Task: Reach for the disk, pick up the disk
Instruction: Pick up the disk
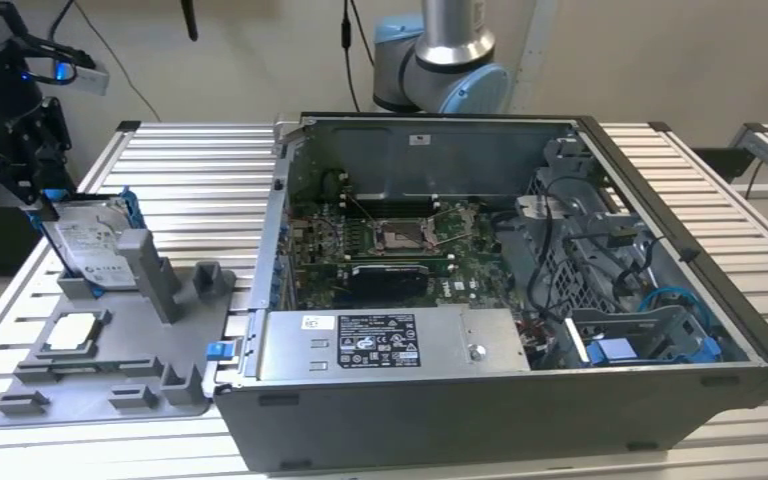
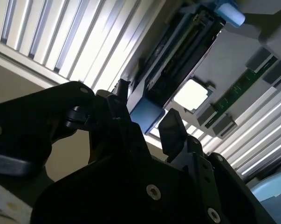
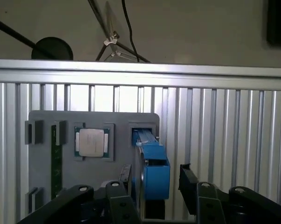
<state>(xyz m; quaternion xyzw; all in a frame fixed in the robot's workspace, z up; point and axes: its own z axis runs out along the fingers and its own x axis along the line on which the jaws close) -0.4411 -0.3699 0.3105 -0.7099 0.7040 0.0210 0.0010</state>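
The gripper (image 3: 155,179) hangs open and empty, fingers (image 3: 189,182) either side of the blue end of the disk (image 3: 150,156), which stands on edge in the grey tray's (image 1: 104,372) slot. One finger looks nearer; an uneven squeeze could tilt and jam it.

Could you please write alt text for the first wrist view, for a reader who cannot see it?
The open gripper straddles the blue-framed disk, which stands on edge in a grey fixture tray on a slatted metal table. A square silver chip sits in the tray beside it.
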